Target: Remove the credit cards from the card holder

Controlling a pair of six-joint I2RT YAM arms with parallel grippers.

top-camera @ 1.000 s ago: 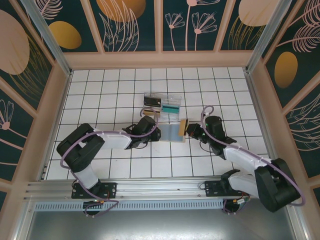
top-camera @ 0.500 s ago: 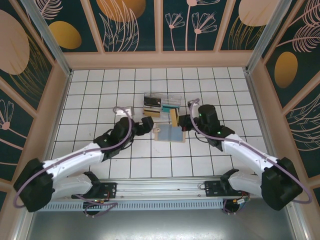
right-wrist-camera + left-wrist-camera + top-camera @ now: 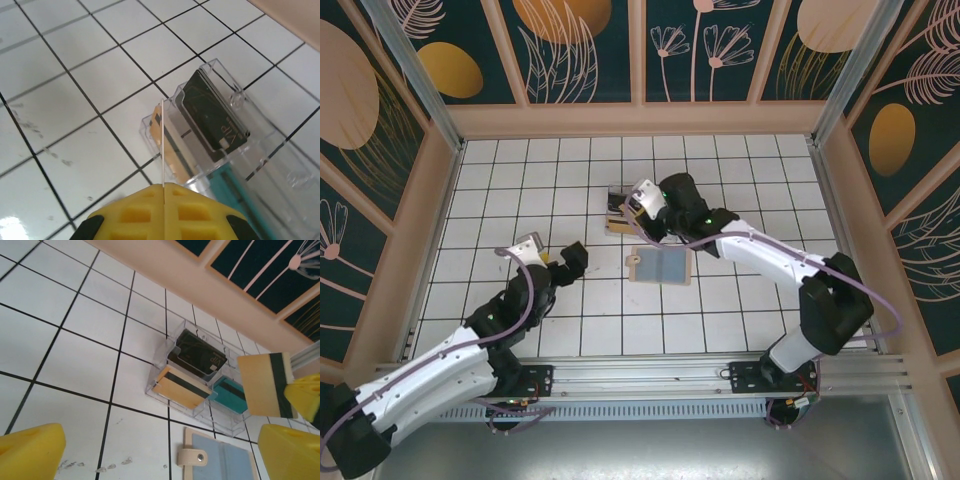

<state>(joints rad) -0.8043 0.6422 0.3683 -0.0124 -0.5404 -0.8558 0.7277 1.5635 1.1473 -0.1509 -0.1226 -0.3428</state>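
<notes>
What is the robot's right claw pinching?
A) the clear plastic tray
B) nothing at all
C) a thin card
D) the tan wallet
C: the right gripper is shut on a thin tan credit card with a dark stripe, holding it above the clear tray, while the card holder lies open on the tiles, apart from it.

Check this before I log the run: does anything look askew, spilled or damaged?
Nothing spilled or damaged. Only oddity: in the clear tray, the tan striped card seems to lean slanted across its compartment, not flat. The right end effector holds a second card above it.
</notes>
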